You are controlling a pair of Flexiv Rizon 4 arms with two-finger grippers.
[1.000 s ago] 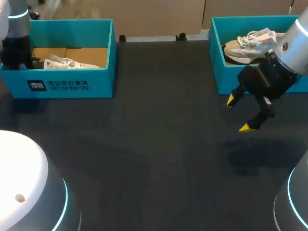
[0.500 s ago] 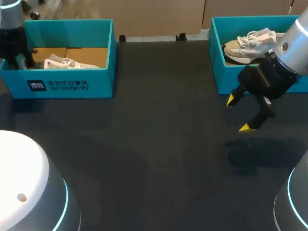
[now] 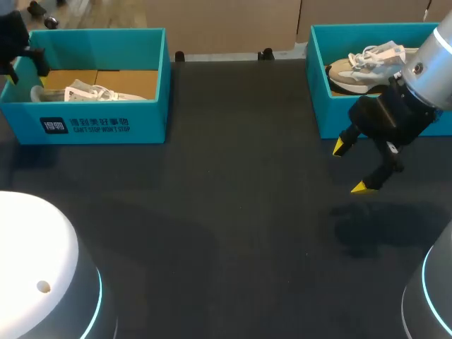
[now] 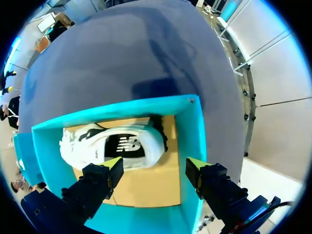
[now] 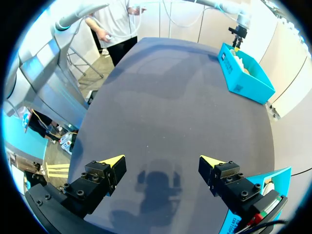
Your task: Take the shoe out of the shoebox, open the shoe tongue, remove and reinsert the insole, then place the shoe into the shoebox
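A white shoe sits upright in the teal shoebox at the table's far left. In the left wrist view the same shoe rests on the box's cardboard floor. My left gripper hangs above it, open, holding nothing. From above, my left arm is over the box's far left corner. My right gripper is open and empty above the bare table, just in front of a second teal box. Its yellow tips stand wide apart.
The second teal box at the far right holds a beige and white shoe. The dark table stretches between the two boxes. The right wrist view shows the left shoebox far ahead across the table.
My left gripper has risen out of the left shoebox toward its far left corner and its fingers have spread. The white shoe stays in the box. My right arm has not moved.
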